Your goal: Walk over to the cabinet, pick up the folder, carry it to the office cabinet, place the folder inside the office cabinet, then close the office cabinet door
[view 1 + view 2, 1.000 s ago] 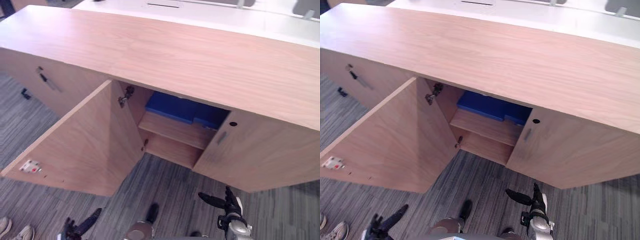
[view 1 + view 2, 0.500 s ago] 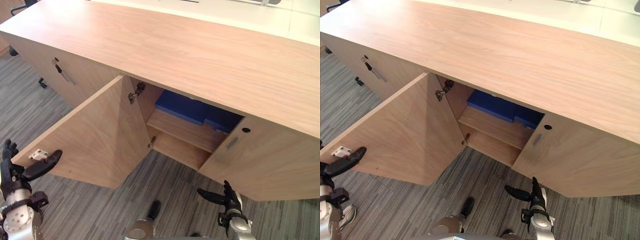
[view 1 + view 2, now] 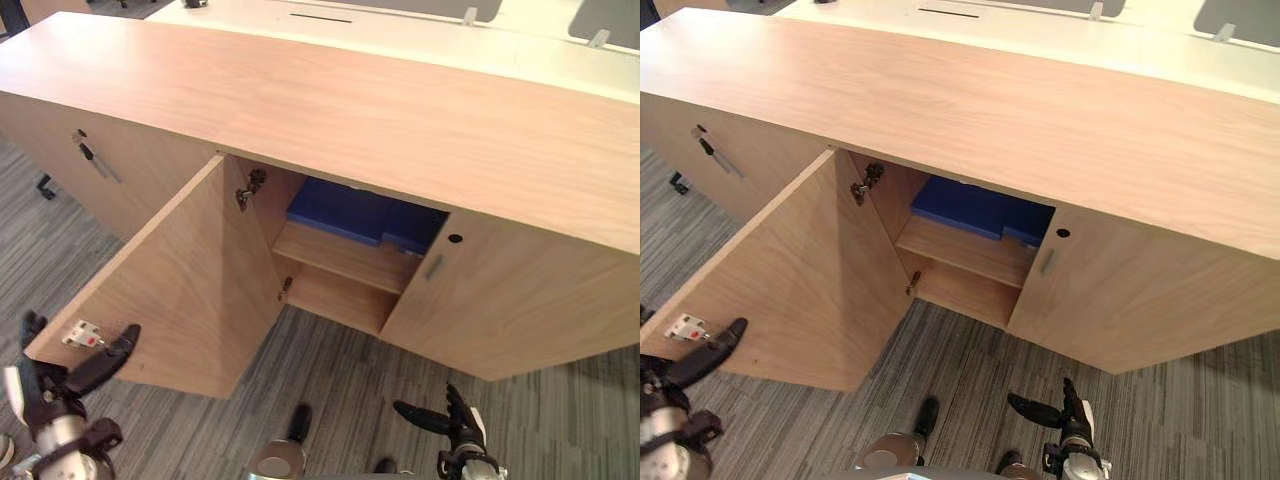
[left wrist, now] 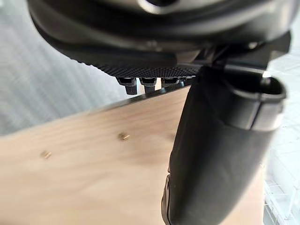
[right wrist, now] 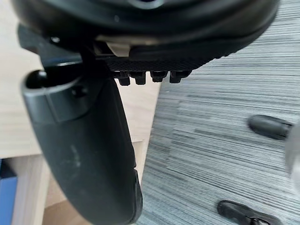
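- Folder (image 3: 355, 215): blue, lying flat on the upper shelf (image 3: 345, 258) inside the office cabinet (image 3: 400, 110), at the centre of the head view. It is deep in the open compartment under the cabinet top, and neither of my hands is on it.
- Door (image 3: 170, 280): swung wide open toward the lower left of the frame. A white latch piece (image 3: 82, 335) sits at its low outer corner. The neighbouring door (image 3: 510, 300), right of the opening, is closed.
- Left hand (image 3: 58, 382): at the lower left corner of the frame, fingers straight and spread, holding nothing. The thumb reaches toward the open door's outer corner, just beside the latch piece. I cannot tell whether it touches the wood.
- Left wrist view: the thumb (image 4: 220, 150) lies across the door's wood panel and the fingertips (image 4: 150, 80) line up at its edge.
- Right hand (image 3: 455, 428): low in the frame, right of centre, over the grey striped carpet (image 3: 340, 380). Its fingers are straight, its thumb is out to the side, and it is empty.
- Folder versus hands: the folder is well apart from both, above and between them in the frame. It is closer to the right hand's side than to the left's.
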Motion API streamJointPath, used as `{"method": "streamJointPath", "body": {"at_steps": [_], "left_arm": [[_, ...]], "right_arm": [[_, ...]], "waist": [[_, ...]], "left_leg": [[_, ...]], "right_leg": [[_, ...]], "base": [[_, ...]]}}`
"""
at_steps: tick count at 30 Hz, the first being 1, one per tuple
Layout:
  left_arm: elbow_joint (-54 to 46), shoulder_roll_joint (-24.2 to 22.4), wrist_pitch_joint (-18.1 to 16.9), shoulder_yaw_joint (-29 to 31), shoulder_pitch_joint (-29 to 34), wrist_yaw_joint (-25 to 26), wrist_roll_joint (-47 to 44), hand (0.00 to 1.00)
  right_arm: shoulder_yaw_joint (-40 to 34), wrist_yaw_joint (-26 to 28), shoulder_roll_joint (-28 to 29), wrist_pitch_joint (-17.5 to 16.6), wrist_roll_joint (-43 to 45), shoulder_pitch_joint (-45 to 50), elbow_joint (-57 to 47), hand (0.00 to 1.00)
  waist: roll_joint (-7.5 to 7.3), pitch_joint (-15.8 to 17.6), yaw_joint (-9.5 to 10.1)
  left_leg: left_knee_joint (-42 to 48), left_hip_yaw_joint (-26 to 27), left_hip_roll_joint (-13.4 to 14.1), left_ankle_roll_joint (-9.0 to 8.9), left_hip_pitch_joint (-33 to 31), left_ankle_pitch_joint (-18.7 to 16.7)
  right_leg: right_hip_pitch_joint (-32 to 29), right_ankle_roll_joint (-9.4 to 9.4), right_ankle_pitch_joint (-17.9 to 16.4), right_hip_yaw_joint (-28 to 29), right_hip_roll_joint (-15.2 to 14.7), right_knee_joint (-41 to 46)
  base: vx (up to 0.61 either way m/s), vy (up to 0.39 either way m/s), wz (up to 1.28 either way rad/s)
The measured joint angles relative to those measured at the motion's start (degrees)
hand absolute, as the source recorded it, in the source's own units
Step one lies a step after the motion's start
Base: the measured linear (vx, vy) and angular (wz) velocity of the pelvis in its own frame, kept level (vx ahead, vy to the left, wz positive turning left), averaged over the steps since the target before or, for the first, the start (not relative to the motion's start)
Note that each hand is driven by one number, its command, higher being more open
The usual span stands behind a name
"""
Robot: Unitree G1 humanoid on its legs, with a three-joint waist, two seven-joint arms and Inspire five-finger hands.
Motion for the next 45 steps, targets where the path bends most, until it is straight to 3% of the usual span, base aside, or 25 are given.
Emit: {"method": "streamJointPath", "body": {"at_steps": [3, 11, 13, 15, 18, 21, 23, 29, 36, 40, 45], "left_arm": [[-0.81, -2.94, 0.25, -7.2, 4.32, -0.21, -0.1, 1.0], [2.4, -2.15, 3.02, -26.3, 6.26, -4.07, 3.62, 1.0], [2.41, -1.17, 4.51, -31.77, 3.98, -3.65, 5.87, 1.0], [2.94, -1.06, 5.5, -33.5, 1.13, -3.61, 6.53, 1.0], [6.14, 0.27, 7.37, -37.19, -9.43, -2.51, 8.76, 1.0], [6.15, 0.62, 7.72, -37.76, -17.55, -1.62, 12.16, 1.0], [6.48, 1.99, 7.76, -36.39, -22.19, -0.22, 14.91, 1.0], [9.71, 5.62, 8.76, -30.91, -26.69, 2.04, 24.88, 1.0], [10.06, 4.49, 8.74, -28.94, -25.24, 2.01, 24.72, 1.0], [11.14, 1.9, 8.38, -28.91, -18.26, -0.37, 22.22, 1.0], [24.17, 1.25, 8.78, -27.66, -12.51, -5.62, 18.59, 1.0]], "right_arm": [[0.15, 0.01, 0.77, 0.16, 0.0, -0.26, 0.93, 1.0], [1.7, -0.24, 0.89, 0.1, 0.04, -1.29, 0.71, 1.0], [3.36, -0.19, 1.01, 0.11, 0.04, -1.97, 0.66, 1.0], [4.61, -0.22, 1.11, 0.1, 0.03, -2.21, 0.4, 1.0], [5.13, -0.22, 1.06, 0.13, 0.02, -2.27, -0.28, 1.0], [5.23, -0.44, 0.76, 0.17, 0.02, -2.22, -0.4, 1.0], [5.68, -0.52, 0.27, 0.3, 0.0, -2.29, -0.39, 1.0], [5.65, 0.23, -0.96, 0.79, 0.0, -2.58, -0.42, 1.0], [5.44, 0.66, -1.41, 0.92, 0.01, -2.51, -0.42, 1.0], [3.9, 0.28, -1.43, 1.61, -0.16, -2.22, 0.04, 1.0], [2.02, -0.32, -1.75, 2.28, -2.32, -2.32, 0.76, 1.0]], "waist": [[0.02, -0.02, 0.0], [0.25, -0.15, -1.52], [0.3, -0.22, -3.7], [0.39, -0.27, -5.19], [0.36, -0.31, -7.55], [0.59, -0.66, -9.44], [1.04, -1.11, -10.7], [1.33, -1.33, -11.84], [1.48, -1.44, -11.92], [1.74, -1.89, -11.95], [1.87, -2.91, -11.62]], "left_leg": [[0.01, 1.63, 0.33, -0.21, -0.3, 0.4], [0.3, 7.49, 1.43, -0.01, -0.97, 0.5], [0.3, 9.27, 1.81, -0.02, -0.99, 0.49], [0.31, 10.64, 2.12, -0.08, -0.99, 0.36], [0.32, 12.56, 2.47, -0.19, -0.97, 0.15], [0.33, 15.17, 2.74, -0.23, -0.54, -0.66], [0.34, 16.93, 2.8, -0.03, 0.04, -0.94], [0.35, 19.75, 3.27, 0.13, 1.89, -1.09], [0.33, 20.14, 3.35, 0.11, 2.03, -1.44], [0.02, 20.47, 2.83, -0.05, 2.18, -1.53], [-0.01, 19.79, 2.58, 0.28, 1.78, -1.76]], "right_leg": [[-0.98, 0.58, 0.05, 1.99, 0.28, 0.02], [-4.51, 0.87, 0.29, 10.28, 1.6, 0.27], [-5.83, 0.83, 0.3, 12.19, 1.99, 1.06], [-6.64, 0.53, 0.49, 13.56, 2.35, 1.11], [-7.55, -0.6, 1.38, 15.06, 2.74, 1.0], [-8.06, -1.33, 3.6, 17.09, 2.89, -0.17], [-7.7, -0.6, 5.37, 19.05, 3.31, -1.91], [-6.82, -0.23, 6.3, 20.77, 3.76, -2.62], [-6.59, -0.21, 8.51, 21.74, 3.25, -4.55], [-6.55, -0.11, 8.38, 21.78, 3.05, -5.65], [-6.24, -0.08, 8.33, 20.34, 2.87, -6.29]], "base": [[-0.06, 0.017, -0.17], [-0.04, 0.014, -0.31], [-0.02, -0.001, -0.46], [-0.02, -0.003, -0.43], [0.0, 0.001, -0.34], [0.06, 0.005, -0.47], [0.11, -0.011, -0.51], [0.07, -0.021, -0.28], [-0.08, 0.013, -0.1], [-0.12, 0.009, -0.05], [-0.04, 0.008, 0.05]]}}
